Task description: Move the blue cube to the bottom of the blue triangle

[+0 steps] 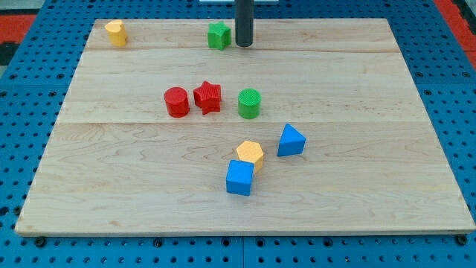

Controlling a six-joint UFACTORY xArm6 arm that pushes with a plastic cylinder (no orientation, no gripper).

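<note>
While my tip [244,45] moves bare at top, blue cube [239,178] — far below, untouched

Bench [372,193]: pale wood grain on a blue perforated base [461,112]. Blue cube [239,178], blue triangle [291,141]. Yellow hexagon [251,154], yellow block [115,33]. Red cylinder [176,102], red star [207,97]. Green cylinder [249,103], green block [218,35]. Rod [244,21]: dark grey.

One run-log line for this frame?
my tip: top, beside green block | blue cube: lower left of blue triangle | unmoved
</note>
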